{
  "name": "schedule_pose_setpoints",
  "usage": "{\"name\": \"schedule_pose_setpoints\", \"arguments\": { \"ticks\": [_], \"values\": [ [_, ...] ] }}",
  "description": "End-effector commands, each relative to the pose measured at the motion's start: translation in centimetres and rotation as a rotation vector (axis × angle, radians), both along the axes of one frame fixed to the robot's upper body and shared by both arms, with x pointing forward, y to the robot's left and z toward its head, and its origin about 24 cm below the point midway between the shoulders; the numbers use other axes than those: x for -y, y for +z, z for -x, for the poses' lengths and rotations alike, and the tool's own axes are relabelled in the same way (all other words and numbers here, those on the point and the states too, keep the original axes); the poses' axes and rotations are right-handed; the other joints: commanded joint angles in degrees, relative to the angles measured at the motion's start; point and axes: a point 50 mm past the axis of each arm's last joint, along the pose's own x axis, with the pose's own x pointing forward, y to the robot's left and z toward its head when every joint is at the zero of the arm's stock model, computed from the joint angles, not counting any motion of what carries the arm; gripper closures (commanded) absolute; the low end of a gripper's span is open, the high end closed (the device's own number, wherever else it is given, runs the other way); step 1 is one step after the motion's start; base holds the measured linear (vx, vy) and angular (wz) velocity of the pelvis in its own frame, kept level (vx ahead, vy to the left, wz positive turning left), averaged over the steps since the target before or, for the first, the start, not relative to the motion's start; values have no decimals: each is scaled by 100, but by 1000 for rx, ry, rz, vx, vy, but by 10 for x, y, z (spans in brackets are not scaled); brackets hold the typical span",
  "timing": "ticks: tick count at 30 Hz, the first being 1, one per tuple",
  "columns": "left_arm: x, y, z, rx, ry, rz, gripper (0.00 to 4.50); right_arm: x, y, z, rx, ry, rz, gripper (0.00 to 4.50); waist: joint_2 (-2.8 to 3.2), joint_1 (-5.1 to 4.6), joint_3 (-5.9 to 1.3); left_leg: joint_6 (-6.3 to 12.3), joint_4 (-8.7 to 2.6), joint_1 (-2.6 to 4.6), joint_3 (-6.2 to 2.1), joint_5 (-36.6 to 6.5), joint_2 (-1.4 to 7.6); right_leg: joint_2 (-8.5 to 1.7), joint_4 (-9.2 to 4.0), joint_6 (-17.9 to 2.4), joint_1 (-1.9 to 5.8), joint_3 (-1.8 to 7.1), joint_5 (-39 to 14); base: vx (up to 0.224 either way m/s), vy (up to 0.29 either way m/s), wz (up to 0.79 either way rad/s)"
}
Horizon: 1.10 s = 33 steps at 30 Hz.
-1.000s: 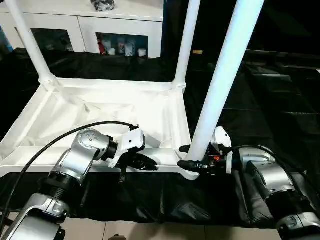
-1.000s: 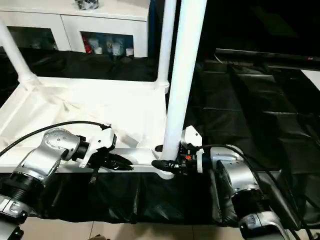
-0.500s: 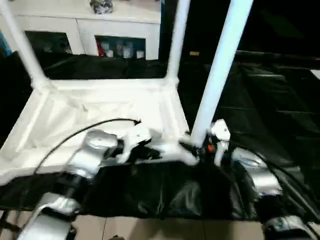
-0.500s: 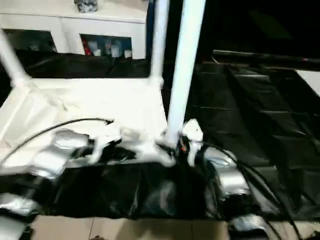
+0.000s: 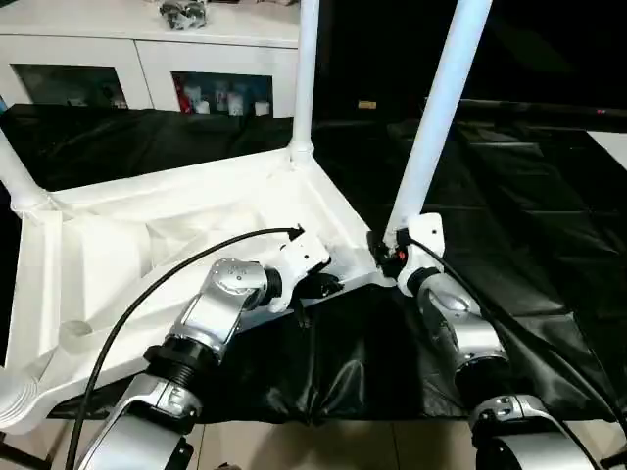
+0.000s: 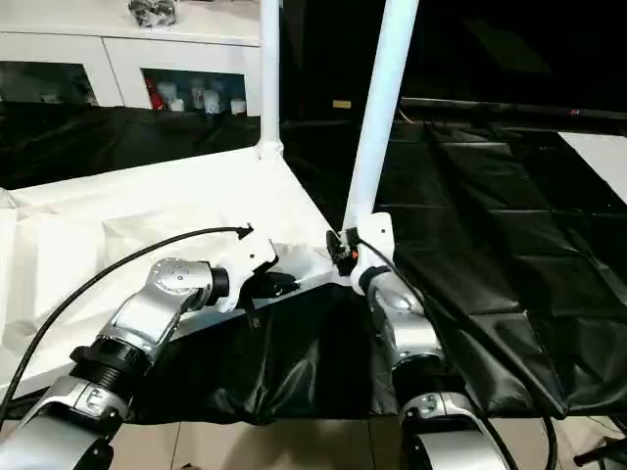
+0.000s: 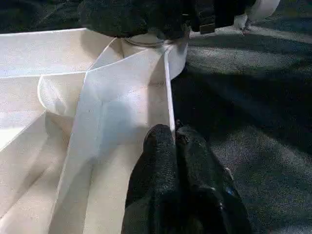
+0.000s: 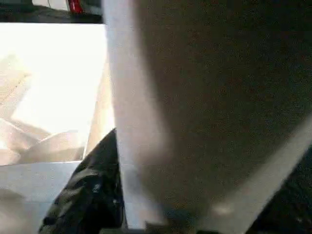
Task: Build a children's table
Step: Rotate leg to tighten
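Note:
The white tabletop (image 5: pixel 127 245) lies upside down on black cloth, ribbed underside up. Three white legs stand in its corner sockets: at the far corner (image 5: pixel 306 78), at the left (image 5: pixel 18 176) and at the near right corner (image 5: pixel 436 117). A round socket (image 5: pixel 15 406) shows at the near left corner. My left gripper (image 5: pixel 328 287) is shut on the tabletop's near rim (image 7: pixel 168 97), with a black finger (image 7: pixel 156 156) on each side of the edge. My right gripper (image 5: pixel 384 253) is shut on the base of the near right leg (image 8: pixel 141 97), one finger (image 8: pixel 92 190) beside the tube.
A white cabinet (image 5: pixel 147 39) with glass-fronted compartments stands at the back, a small object (image 5: pixel 181 12) on top. Black cloth (image 5: pixel 509 196) covers the ground on the right. A black cable (image 5: pixel 176 269) loops from my left wrist over the tabletop.
The tabletop has swung round: its near right corner moved away from me and its left side came nearer. Both grippers kept their holds and moved with it. The camera also shifted.

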Motion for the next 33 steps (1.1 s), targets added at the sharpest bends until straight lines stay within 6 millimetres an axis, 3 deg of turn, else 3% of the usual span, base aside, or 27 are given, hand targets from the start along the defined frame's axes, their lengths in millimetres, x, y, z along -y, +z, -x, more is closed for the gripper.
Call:
{"name": "schedule_pose_setpoints", "arguments": {
  "ticks": [1,5,9,10,12,14,16,17,18,19,21,22,25,30,31,32,33],
  "values": [
    [30,-2,13,-8,-175,28,450,-38,-13,10,-70,178,13,158,45,-3,-187,-46,-486,33,-103,-2670,111,-255,-530,-629,80,132,-2885,0,0,0],
    [16,-4,11,6,-174,1,450,-17,-8,13,-24,233,43,126,44,-2,-195,-19,-478,18,-76,-2571,117,-237,-490,-752,113,147,-2524,0,0,0],
    [7,-5,8,15,-167,-18,450,8,-3,23,12,311,74,93,22,97,-201,138,-438,38,-19,-2248,129,-220,-454,-853,125,192,-2046,0,0,0],
    [5,-5,7,18,-164,-23,450,18,0,28,26,334,82,87,-12,143,-230,205,-414,55,2,-2104,138,-226,-433,-895,137,202,-1931,0,0,0],
    [3,-6,7,21,-161,-27,450,29,4,33,42,356,79,87,-25,185,-261,247,-400,14,14,-1728,143,-237,-372,-994,178,205,-1539,0,0,0],
    [2,-6,6,26,-158,-29,450,44,11,41,66,397,83,87,-23,243,-278,393,-350,28,40,-1316,152,-216,-302,-1154,204,200,-876,64,-9,7],
    [1,-7,7,28,-159,-26,450,58,19,47,87,413,92,87,-41,251,-287,476,-342,-37,38,-1023,139,-214,-247,-1224,261,179,-527,26,3,2],
    [1,-7,7,29,-159,-26,450,59,19,48,88,414,93,87,-44,263,-288,491,-337,-28,38,-989,147,-218,-242,-1235,260,177,-500,0,0,0],
    [1,-7,7,35,-159,-22,450,81,32,55,101,418,104,87,-55,282,-289,537,-313,3,59,-997,152,-213,-243,-1268,238,183,-465,0,0,0],
    [1,-7,6,46,-157,-23,450,88,36,58,105,427,114,87,-82,330,-275,638,-303,-14,58,-1023,158,-207,-235,-1241,267,190,-470,0,0,0],
    [0,-7,5,64,-154,-23,450,97,41,64,97,448,127,87,-138,314,-266,664,-310,-51,56,-1052,144,-220,-253,-1163,281,181,-682,0,0,0],
    [0,-7,6,65,-156,-20,450,103,43,68,82,464,129,87,-113,324,-249,652,-318,-29,51,-1186,150,-238,-292,-1075,256,187,-1028,0,0,0],
    [0,-3,4,87,-142,21,450,116,49,82,42,521,147,87,-179,328,-226,533,-335,-9,44,-1548,154,-260,-391,-795,219,189,-2013,0,0,0],
    [-3,9,7,116,-149,89,423,116,50,93,-13,594,148,84,-185,304,-234,500,-345,-84,12,-1370,150,-275,-390,-629,235,171,-2161,0,0,0],
    [-3,11,8,115,-148,101,423,114,50,94,-14,600,143,84,-185,293,-245,498,-333,-97,8,-1270,145,-276,-364,-680,249,169,-2013,0,0,0],
    [-4,16,8,107,-143,138,403,109,50,94,-14,613,132,83,-141,297,-262,493,-324,-68,13,-1191,153,-266,-337,-776,232,172,-1803,0,0,0],
    [-5,20,9,101,-139,159,403,105,49,94,-10,616,128,83,-138,297,-281,509,-307,-57,17,-1105,161,-265,-315,-862,229,177,-1577,0,0,0]
  ]
}}
